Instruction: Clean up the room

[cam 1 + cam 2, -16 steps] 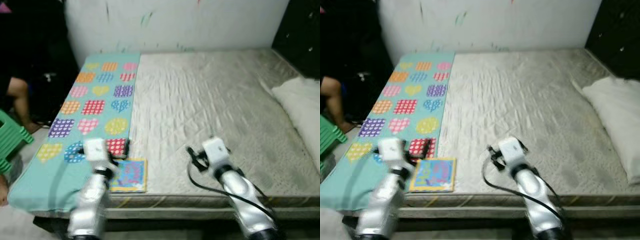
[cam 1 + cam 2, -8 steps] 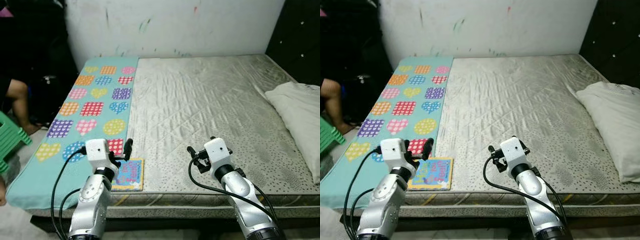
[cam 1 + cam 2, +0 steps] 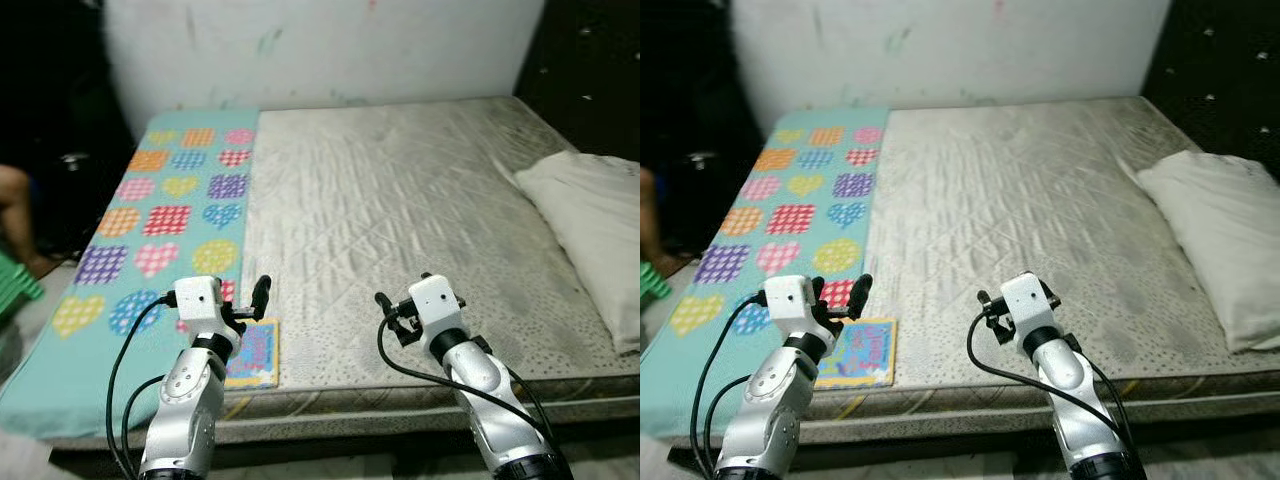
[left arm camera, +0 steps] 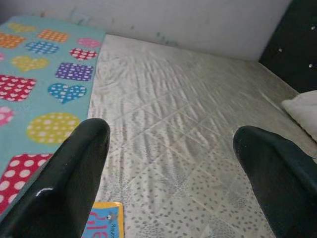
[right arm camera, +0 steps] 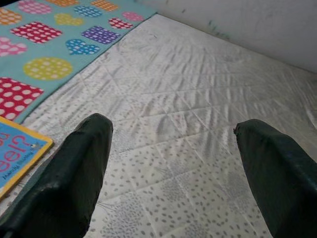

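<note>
book lies flat at the near edge of the bed, right where the bare mattress meets the blue blanket with hearts. it is a small bright book with a yellow rim, and nothing is holding it.

left gripper hangs high above and beside the book, with its two black fingers spread wide and nothing between them. right gripper is over the bare mattress, a bit away from the book, and its fingers are spread wide too, holding nothing.

a white pillow sits on the far right side of the bed. a person's leg shows by the left edge, near a green stool.

i think the clean-up is just at the start. the book is not picked up yet, and it looks like the one loose thing on the bed. the left gripper is closest, so it would likely go down and pinch the book next.
</note>
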Controlling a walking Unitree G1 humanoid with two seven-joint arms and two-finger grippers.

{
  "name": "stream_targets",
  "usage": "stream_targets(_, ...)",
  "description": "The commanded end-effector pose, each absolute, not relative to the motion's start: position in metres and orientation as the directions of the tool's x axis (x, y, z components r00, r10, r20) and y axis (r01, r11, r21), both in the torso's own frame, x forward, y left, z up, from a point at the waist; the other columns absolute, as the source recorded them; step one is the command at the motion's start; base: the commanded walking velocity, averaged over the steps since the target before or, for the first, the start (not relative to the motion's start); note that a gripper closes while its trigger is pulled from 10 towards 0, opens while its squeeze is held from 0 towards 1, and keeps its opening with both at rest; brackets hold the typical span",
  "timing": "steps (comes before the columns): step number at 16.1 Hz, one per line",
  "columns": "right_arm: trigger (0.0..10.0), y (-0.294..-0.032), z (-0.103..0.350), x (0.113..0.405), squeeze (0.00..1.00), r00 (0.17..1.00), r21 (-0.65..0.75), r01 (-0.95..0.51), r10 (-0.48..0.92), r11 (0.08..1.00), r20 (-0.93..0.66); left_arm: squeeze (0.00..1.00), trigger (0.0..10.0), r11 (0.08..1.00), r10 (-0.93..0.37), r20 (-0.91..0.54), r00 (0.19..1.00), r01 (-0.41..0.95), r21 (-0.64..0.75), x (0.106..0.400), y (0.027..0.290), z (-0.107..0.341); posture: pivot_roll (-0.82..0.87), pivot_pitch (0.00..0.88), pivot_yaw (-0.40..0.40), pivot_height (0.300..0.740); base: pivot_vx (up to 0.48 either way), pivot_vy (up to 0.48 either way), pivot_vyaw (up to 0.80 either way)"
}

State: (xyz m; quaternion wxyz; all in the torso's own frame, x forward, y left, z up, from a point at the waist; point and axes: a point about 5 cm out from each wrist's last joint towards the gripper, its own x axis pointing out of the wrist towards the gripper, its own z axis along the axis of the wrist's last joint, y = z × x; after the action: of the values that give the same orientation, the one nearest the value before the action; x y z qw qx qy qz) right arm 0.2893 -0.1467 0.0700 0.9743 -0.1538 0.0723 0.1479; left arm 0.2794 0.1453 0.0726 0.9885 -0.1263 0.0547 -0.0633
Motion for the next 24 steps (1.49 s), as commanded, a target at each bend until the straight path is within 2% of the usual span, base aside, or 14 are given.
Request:
stream_targets(1, 10.0, -0.143, 0.072, 0.291, 0.0, 0.943, -0.275, -0.322, 0.28, 0.906, -0.181, 0.0, 10.0, 0.967, -0.116, -0.122, 0.986, 0.085, -0.24, 0.279, 0.15, 0.069, -0.2, 0.0, 0.049, 0.74, 0.0, 0.0, 0.0)
stream_targets(5, 10.0, -0.147, 0.071, 0.288, 0.0, 0.935, -0.271, -0.34, 0.292, 0.901, -0.2, 0.0, 10.0, 0.974, -0.095, -0.135, 0.986, 0.064, -0.217, 0.278, 0.154, 0.068, -0.2, 0.0, 0.047, 0.74, 0.0, 0.0, 0.0)
stream_targets(11, 10.0, -0.191, 0.064, 0.264, 0.0, 0.916, -0.247, -0.295, 0.2, 0.923, -0.348, 0.0, 10.0, 0.998, -0.014, -0.27, 0.963, -0.004, -0.067, 0.241, 0.208, 0.056, -0.2, 0.0, 0.043, 0.74, 0.0, 0.0, 0.0)
stream_targets(13, 10.0, -0.204, 0.064, 0.261, 0.0, 0.929, -0.247, -0.227, 0.133, 0.942, -0.346, 0.0, 10.0, 1.0, -0.008, -0.203, 0.979, 0.004, -0.019, 0.241, 0.221, 0.064, -0.19, 0.0, 0.035, 0.74, 0.0, 0.0, 0.0)
stream_targets(15, 10.0, -0.211, 0.072, 0.263, 0.0, 0.96, -0.269, -0.147, 0.072, 0.952, -0.269, 0.0, 10.0, 0.996, -0.065, -0.149, 0.987, 0.073, 0.044, 0.244, 0.219, 0.075, -0.18, 0.0, 0.028, 0.74, 0.0, 0.0, 0.0)
stream_targets(16, 10.0, -0.211, 0.079, 0.265, 0.0, 0.971, -0.239, -0.128, 0.073, 0.963, -0.226, 0.0, 10.0, 0.983, -0.103, -0.121, 0.987, 0.12, 0.137, 0.244, 0.215, 0.08, -0.17, 0.0, 0.018, 0.74, 0.0, 0.0, 0.0)
stream_targets(17, 10.0, -0.211, 0.085, 0.269, 0.0, 0.979, -0.254, -0.131, 0.084, 0.958, -0.188, 0.0, 10.0, 0.959, -0.202, -0.115, 0.973, 0.22, 0.179, 0.242, 0.204, 0.084, -0.16, 0.001, 0.012, 0.74, 0.0, 0.0, 0.0)
stream_targets(18, 10.0, -0.21, 0.087, 0.27, 0.0, 0.98, -0.255, -0.135, 0.091, 0.957, -0.176, 0.0, 10.0, 0.949, -0.235, -0.113, 0.965, 0.253, 0.191, 0.242, 0.2, 0.085, -0.16, 0.008, 0.006, 0.74, 0.0, 0.0, 0.0)
stream_targets(20, 10.0, -0.199, 0.096, 0.273, 0.0, 0.985, -0.206, -0.148, 0.126, 0.967, -0.117, 0.0, 10.0, 0.914, -0.376, -0.067, 0.924, 0.382, 0.134, 0.239, 0.175, 0.092, -0.17, 0.017, 0.006, 0.74, 0.0, 0.0, 0.0)
stream_targets(21, 10.0, -0.197, 0.098, 0.272, 0.0, 0.987, -0.216, -0.149, 0.13, 0.965, -0.097, 0.0, 10.0, 0.905, -0.395, -0.03, 0.918, 0.395, 0.161, 0.239, 0.169, 0.094, -0.17, 0.016, 0.007, 0.74, 0.0, 0.0, 0.0)
stream_targets(22, 10.0, -0.196, 0.106, 0.27, 0.0, 0.992, -0.284, -0.123, 0.125, 0.951, -0.01, 0.0, 10.0, 0.93, -0.349, 0.007, 0.937, 0.345, 0.129, 0.239, 0.165, 0.094, -0.18, 0.013, 0.009, 0.74, 0.0, 0.0, 0.0)
stream_targets(24, 10.0, -0.2, 0.108, 0.267, 0.0, 0.997, -0.194, -0.049, 0.058, 0.98, 0.043, 0.0, 10.0, 0.968, -0.249, 0.001, 0.968, 0.249, 0.021, 0.237, 0.17, 0.089, -0.2, 0.006, 0.013, 0.74, 0.0, 0.0, 0.0)
